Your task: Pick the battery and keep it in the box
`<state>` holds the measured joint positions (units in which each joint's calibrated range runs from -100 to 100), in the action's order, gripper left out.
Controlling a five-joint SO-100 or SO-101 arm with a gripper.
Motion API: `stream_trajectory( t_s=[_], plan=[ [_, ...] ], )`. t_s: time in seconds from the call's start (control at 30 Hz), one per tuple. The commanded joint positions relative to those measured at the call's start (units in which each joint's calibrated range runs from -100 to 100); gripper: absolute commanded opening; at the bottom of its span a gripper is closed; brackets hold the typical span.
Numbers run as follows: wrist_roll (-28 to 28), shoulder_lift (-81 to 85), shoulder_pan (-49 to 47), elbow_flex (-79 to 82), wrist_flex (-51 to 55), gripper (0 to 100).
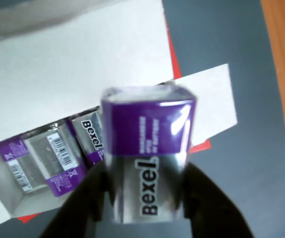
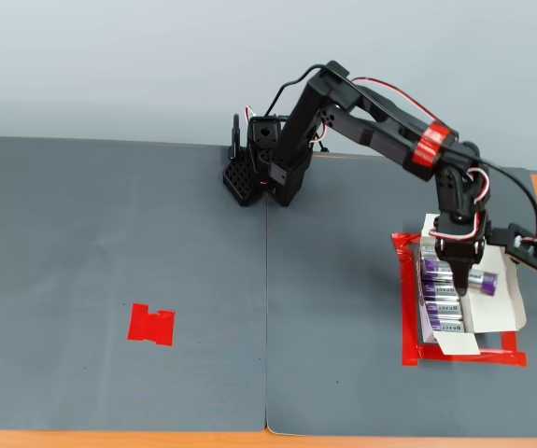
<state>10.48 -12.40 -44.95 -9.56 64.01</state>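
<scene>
The purple and silver block battery (image 1: 149,153) sits clamped in the black claw (image 1: 147,198), poised over the white cardboard box (image 2: 473,313) at the fixed view's right. The arm (image 2: 371,112) reaches out, its wrist pointing down at the grey bench (image 2: 156,233).

Pincer (image 1: 149,198) fingertips hidden behind the battery (image 1: 149,153).

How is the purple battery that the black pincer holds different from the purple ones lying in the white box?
The purple and silver block battery sits clamped in the black pincer, above the white cardboard box; the boxed purple batteries lie loose, side by side inside it. It shows its Bexel face; two boxed batteries show barcodes. They share colours and brand.
</scene>
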Motion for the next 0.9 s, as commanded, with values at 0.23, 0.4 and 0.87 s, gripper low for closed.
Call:
stream_trajectory(
  t_s=[0.23,0.4,0.87],
  plan=[
    [1.69,-1.03,-0.52,-2.24,-0.12,4],
    [1.74,-1.12,-0.59,-0.79,-0.55,4],
    [1.32,-1.12,-0.52,-0.25,-0.29,10]
  ],
)
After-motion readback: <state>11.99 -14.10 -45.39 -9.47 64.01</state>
